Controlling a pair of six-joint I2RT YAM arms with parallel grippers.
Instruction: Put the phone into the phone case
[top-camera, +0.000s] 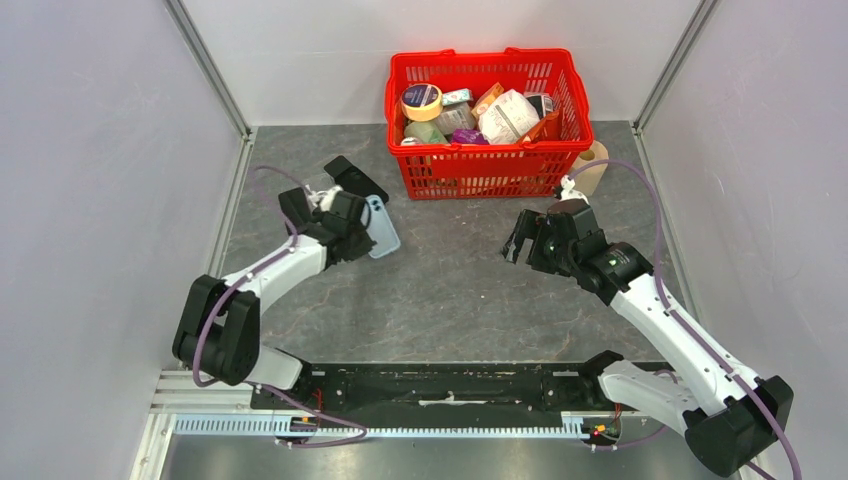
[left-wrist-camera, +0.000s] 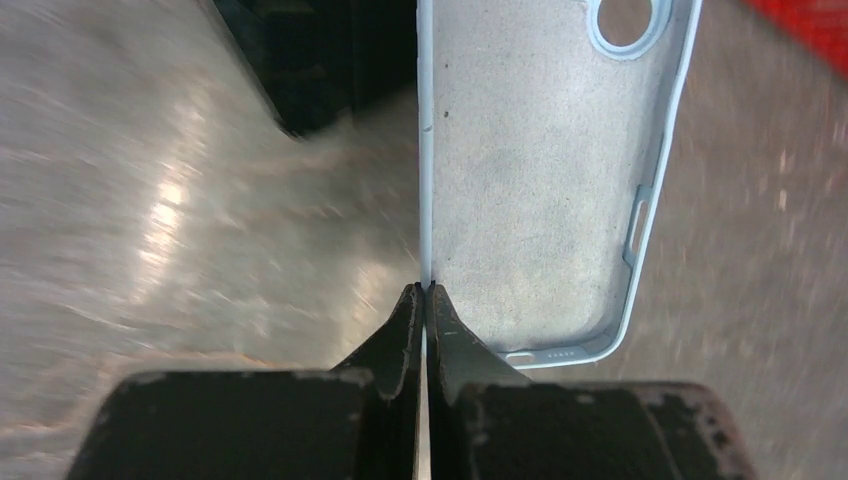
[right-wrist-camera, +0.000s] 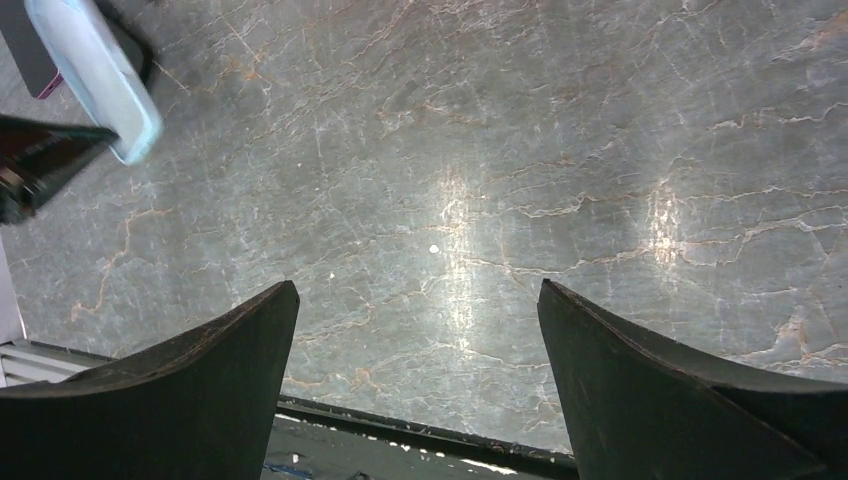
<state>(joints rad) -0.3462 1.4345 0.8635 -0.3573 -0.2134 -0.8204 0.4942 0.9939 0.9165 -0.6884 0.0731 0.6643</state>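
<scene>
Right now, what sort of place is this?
Most likely a robotics lab test cell, not a home: plain pale panel walls on aluminium frame posts box in a grey marble-patterned tabletop, and a red plastic shopping basket of groceries sits at the back.

Your items: phone case (left-wrist-camera: 540, 180), pale blue, matt felt-like lining, smooth rubbery rim; table (right-wrist-camera: 500, 150), marbled stone look, glossy with glare spots; basket (top-camera: 485, 172), upper centre, red moulded plastic mesh; right fingers (right-wrist-camera: 190, 400), matt black, scuffed
</scene>
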